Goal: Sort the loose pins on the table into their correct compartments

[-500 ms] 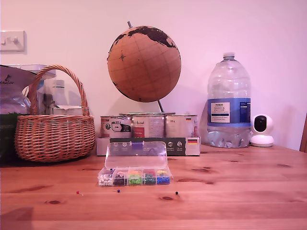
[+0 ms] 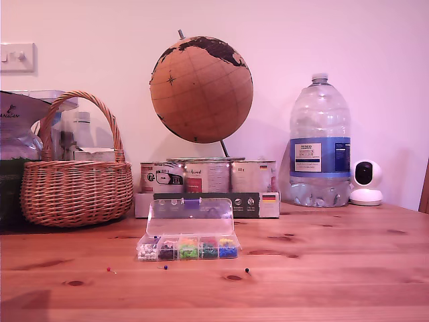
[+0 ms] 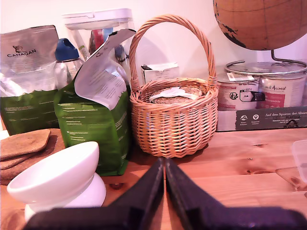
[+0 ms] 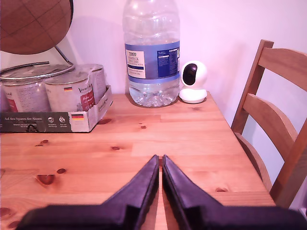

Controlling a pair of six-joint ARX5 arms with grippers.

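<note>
Pins on table before compartments (tins behind, basket exterior view's left).

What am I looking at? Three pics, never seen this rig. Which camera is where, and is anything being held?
Two robot arms work at a wooden table. The exterior view faces it from the front: an open clear pin box, with three loose pins in front. The other two pictures come from cameras on each arm. My first end effector, shut and empty, faces the wicker basket. My second end effector, also shut and empty, faces the water bottle. Neither arm appears in the exterior view.
</note>
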